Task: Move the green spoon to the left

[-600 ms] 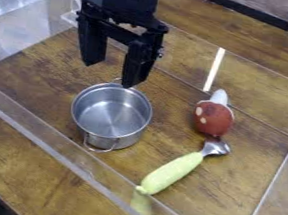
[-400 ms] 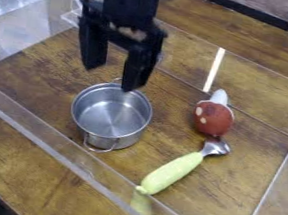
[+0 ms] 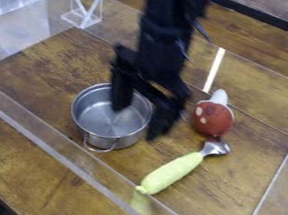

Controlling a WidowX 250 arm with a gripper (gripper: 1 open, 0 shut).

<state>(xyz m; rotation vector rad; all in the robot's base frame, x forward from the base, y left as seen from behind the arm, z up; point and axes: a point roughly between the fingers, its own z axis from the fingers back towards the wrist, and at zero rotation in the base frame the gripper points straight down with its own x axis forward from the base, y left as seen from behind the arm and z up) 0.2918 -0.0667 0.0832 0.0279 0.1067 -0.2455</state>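
Note:
The green spoon lies flat on the wooden table at the front right, its yellow-green handle pointing toward the front and its small silver end toward the back right. My black gripper hangs open just left of the spoon, over the right rim of the steel pot. One finger reaches down over the pot's inside, the other stands between the pot and the spoon's silver end. Nothing is between the fingers.
A red-brown mushroom toy with a white stem sits just behind the spoon's silver end. Clear acrylic walls fence the work area at the front and right. A white stand is at the back left.
My gripper has travelled right and toward the front, and dropped lower, from behind the pot to over its right rim. The spoon, pot and mushroom have not moved.

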